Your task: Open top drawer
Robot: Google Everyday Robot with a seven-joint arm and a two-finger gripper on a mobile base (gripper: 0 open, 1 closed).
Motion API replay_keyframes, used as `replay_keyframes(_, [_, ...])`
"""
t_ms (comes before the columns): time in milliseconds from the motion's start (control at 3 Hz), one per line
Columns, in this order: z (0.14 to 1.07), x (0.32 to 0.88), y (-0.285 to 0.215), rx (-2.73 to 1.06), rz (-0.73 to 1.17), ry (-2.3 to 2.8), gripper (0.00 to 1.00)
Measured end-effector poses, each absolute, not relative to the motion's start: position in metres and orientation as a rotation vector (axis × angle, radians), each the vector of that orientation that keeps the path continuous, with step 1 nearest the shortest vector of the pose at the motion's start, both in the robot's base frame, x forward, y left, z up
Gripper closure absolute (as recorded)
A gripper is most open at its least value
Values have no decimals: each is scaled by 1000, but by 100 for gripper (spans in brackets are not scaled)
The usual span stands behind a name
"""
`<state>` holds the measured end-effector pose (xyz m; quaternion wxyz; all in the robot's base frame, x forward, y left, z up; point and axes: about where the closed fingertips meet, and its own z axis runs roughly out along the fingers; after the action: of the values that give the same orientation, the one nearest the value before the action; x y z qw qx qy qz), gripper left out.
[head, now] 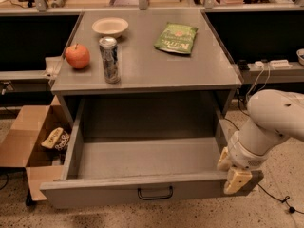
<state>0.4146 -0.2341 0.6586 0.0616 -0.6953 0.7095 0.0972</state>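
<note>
The top drawer (118, 196) is pulled far out from under the grey table, showing its deep, empty grey tray (147, 158). Its dark loop handle (155, 193) sits at the centre of the front. My gripper (230, 171) is at the right end of the drawer front. One yellowish finger (223, 159) is behind the front panel and the other sits in front of it, so the open jaws straddle the panel. The white arm (273, 120) reaches in from the right. The lower drawer is hidden under the open one.
On the table top (152, 65) stand a white bowl (110, 26), a red apple (77, 56), a soda can (109, 59) and a green chip bag (176, 38). An open cardboard box (28, 141) sits on the floor to the left. Cables run on the right floor.
</note>
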Motion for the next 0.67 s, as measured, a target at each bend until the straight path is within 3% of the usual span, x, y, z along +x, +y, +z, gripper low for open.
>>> replay_keyframes(333, [659, 415, -234, -2103, 294, 2146, 4])
replay_keyframes(667, [659, 415, -234, -2103, 294, 2146, 0])
